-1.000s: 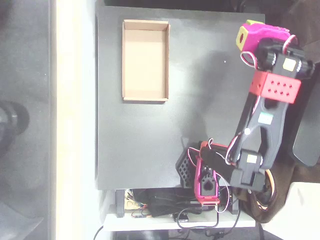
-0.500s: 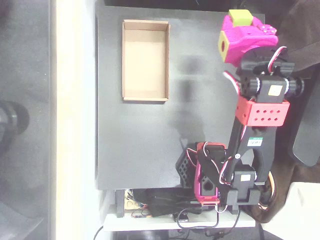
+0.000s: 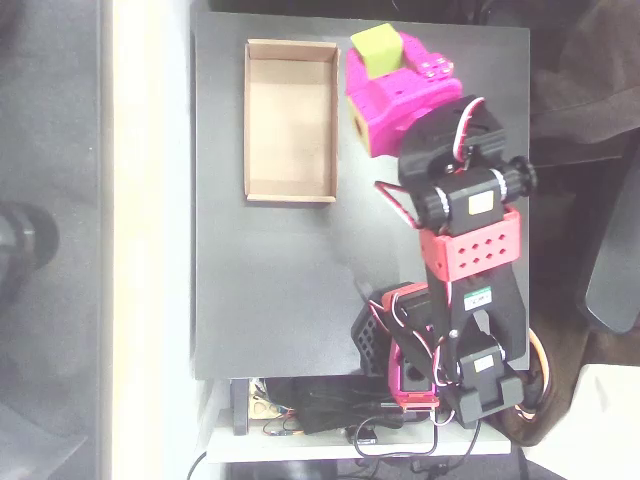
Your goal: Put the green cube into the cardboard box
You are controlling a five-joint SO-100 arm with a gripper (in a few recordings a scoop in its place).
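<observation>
Overhead view: the green cube (image 3: 375, 50) is seen carried at the tip of the magenta gripper (image 3: 385, 70), lifted clear of the black desk (image 3: 270, 280) near its far edge. The gripper is judged to be clenched on the cube, since the cube sits against the magenta fingers with nothing else under it; the contact faces themselves are not resolved. The cardboard box (image 3: 290, 195) lies near the far left corner of the desk, its floor bare. The cube is just beside the box's right wall, close to the far right corner of the box, but not yet over the floor. Pick-up is therefore taken as done. Left to do, by judgement: a short further travel toward the left edge, lowering over the box floor, and release
</observation>
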